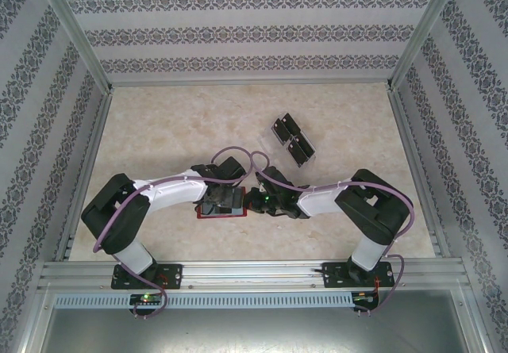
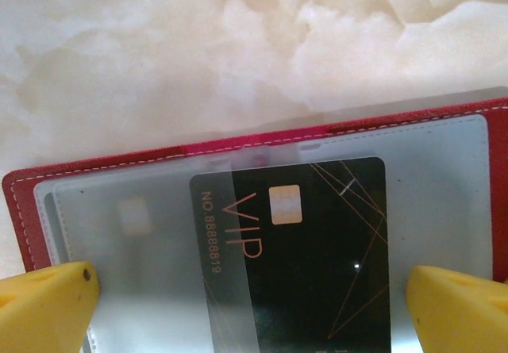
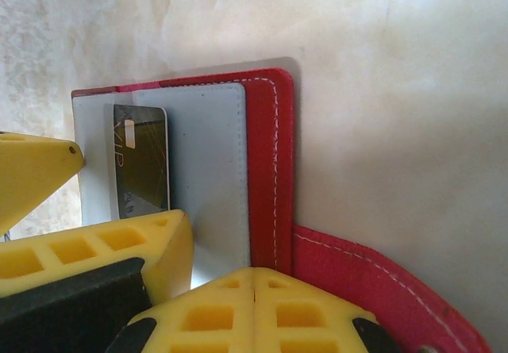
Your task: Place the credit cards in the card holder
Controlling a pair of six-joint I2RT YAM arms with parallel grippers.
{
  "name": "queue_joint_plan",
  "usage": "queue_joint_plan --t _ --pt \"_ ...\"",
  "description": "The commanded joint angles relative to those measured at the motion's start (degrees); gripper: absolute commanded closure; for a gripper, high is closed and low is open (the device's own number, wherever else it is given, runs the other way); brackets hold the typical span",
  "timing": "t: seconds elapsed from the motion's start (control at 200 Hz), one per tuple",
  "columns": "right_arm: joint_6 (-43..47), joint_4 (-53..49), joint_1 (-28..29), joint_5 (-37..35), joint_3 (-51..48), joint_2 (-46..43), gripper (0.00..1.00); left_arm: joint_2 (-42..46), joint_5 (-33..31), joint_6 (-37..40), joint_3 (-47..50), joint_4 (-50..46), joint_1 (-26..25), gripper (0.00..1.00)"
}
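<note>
The dark-red card holder [image 1: 222, 216] [image 2: 119, 163] [image 3: 270, 170] lies open on the table in front of the arms. A black credit card [image 2: 317, 250] [image 3: 143, 163] marked VIP lies on its grey-blue inner pocket, its left edge under a translucent sleeve. My left gripper [image 1: 226, 198] [image 2: 254, 313] hovers open just over the holder, one yellow finger on each side of the card, not touching it. My right gripper [image 1: 255, 198] [image 3: 254, 278] is shut on the holder's red right border, beside the snap tab [image 3: 381, 289].
More black credit cards [image 1: 284, 127] stand in a clear plastic tray [image 1: 305, 156] on the table, behind and to the right of the grippers. Metal frame rails and patterned walls enclose the marble-look tabletop [image 1: 159, 131].
</note>
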State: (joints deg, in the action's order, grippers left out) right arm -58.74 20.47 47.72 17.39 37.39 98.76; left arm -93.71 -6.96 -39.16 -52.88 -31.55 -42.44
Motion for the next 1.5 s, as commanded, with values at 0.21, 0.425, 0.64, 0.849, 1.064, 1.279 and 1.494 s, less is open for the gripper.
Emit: queue_joint_plan --t 0.21,0.425,0.64,0.849,1.064,1.279,1.494 --pt "-1.1 -3.6 -0.7 -3.3 -1.2 2.8 1.0 1.8 -4.9 -1.2 1.3 -3.2 -0.4 0.0" --pt "-1.7 -3.8 -1.1 -3.4 -1.5 3.6 1.0 3.5 -5.6 -1.2 2.8 -3.6 0.5 0.0" --pt "-1.8 -4.1 -1.3 -3.5 -1.4 4.0 1.0 5.5 -6.0 -1.0 4.6 -3.7 2.1 0.0" --pt "-2.0 -4.3 -1.4 -3.4 -1.4 4.4 1.0 6.7 -6.4 -0.6 6.0 -3.6 3.8 0.0" --pt "-2.1 -4.6 -1.5 -3.5 -1.2 4.6 1.0 7.4 -6.8 -0.5 7.1 -3.7 5.0 0.0" --pt "-2.2 -4.9 -1.5 -3.6 -1.0 4.8 1.0 7.9 -6.7 -0.4 7.3 -3.6 5.2 0.0" --pt "-2.0 -5.3 -1.6 -3.6 -0.8 4.6 1.0 10.3 -5.4 -0.3 7.2 -2.6 5.3 0.0"
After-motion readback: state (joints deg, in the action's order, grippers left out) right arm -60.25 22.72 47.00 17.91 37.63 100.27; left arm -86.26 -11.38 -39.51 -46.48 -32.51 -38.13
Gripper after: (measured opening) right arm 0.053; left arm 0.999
